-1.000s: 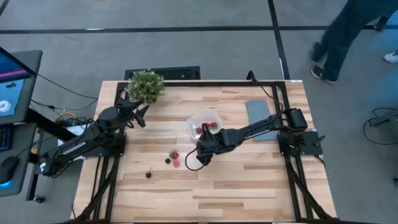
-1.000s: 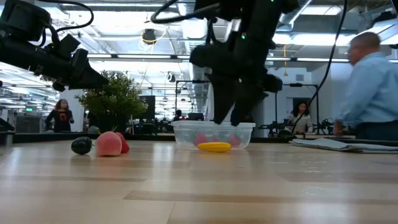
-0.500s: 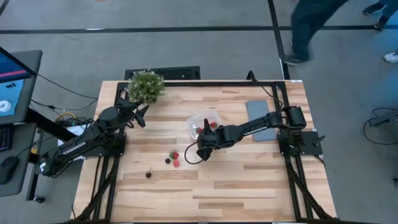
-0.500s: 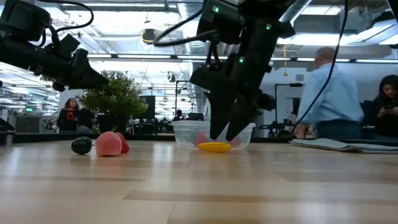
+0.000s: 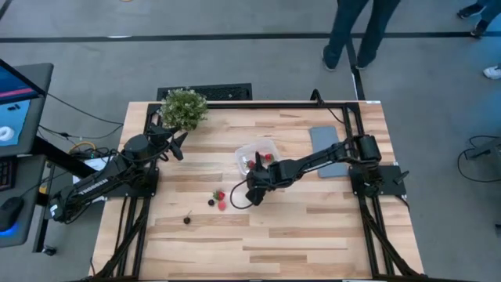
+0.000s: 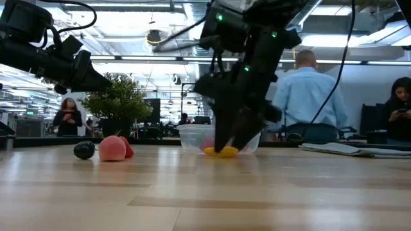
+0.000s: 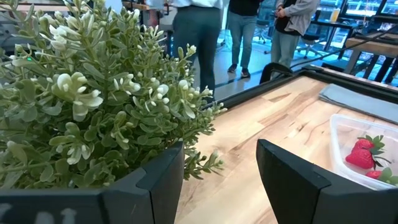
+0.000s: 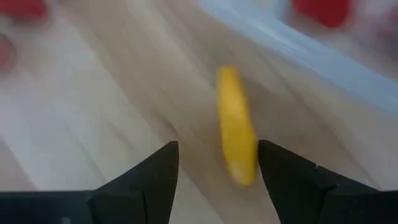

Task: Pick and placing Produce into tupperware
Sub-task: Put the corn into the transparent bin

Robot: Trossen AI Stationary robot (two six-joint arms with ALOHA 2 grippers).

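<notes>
The clear tupperware (image 5: 258, 156) stands mid-table with red strawberries (image 7: 362, 154) inside. The yellow-orange piece (image 8: 236, 124) lies on the wood just in front of the tub (image 6: 190, 135). My right gripper (image 8: 217, 171) is open and low over it, a finger on either side of its near end (image 6: 221, 152); in the high view the gripper (image 5: 252, 193) covers it. Two red pieces (image 5: 221, 200) and a dark berry (image 5: 211, 202) lie to the left, and another berry (image 5: 187, 220) nearer. My left gripper (image 7: 221, 180) waits open beside the plant (image 5: 184, 108).
The bushy potted plant (image 7: 93, 93) stands at the far left corner, close to my left gripper (image 5: 177, 145). A flat grey slab (image 5: 327, 149) lies right of the tub under my right arm. People move in the room beyond the table. Bare wood stretches along the near side.
My right gripper has come down from in front of the tub toward the yellow piece, staying open, until its fingers stand around the piece near the tabletop. The produce and the tub have not moved. A person has walked past behind the table.
</notes>
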